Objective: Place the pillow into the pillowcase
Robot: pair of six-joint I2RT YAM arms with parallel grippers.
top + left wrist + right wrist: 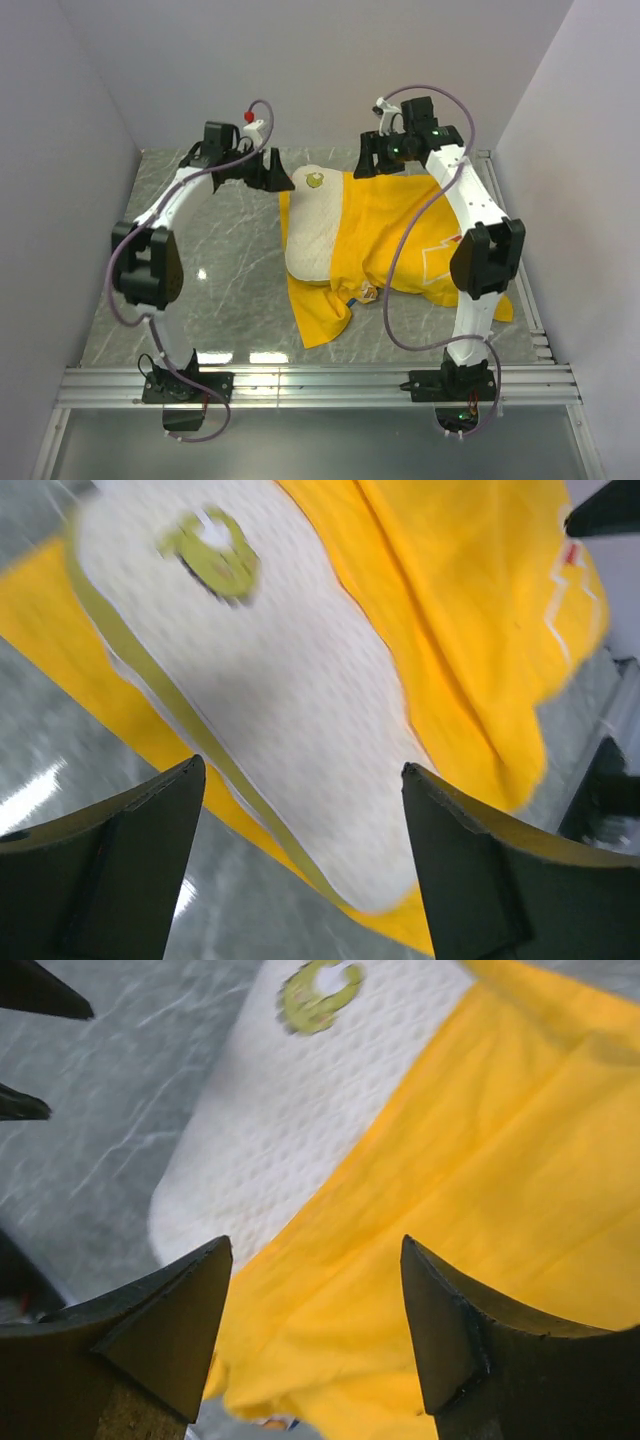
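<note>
Upper centre, the pillow (308, 230) bears a yellow-green logo (212, 555), unreadable; left pincer (300, 860) and right pincer (315, 1330) gape empty.

Overhead from behind, close wrists share pillow (280, 710)

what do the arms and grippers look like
White curved links, bulky black joints, black bases. A greyish-purple cable loops along each arm. The left gripper and right gripper are black, with wedge-shaped fingers tapering to points. A green light glows near the right wrist.
</note>
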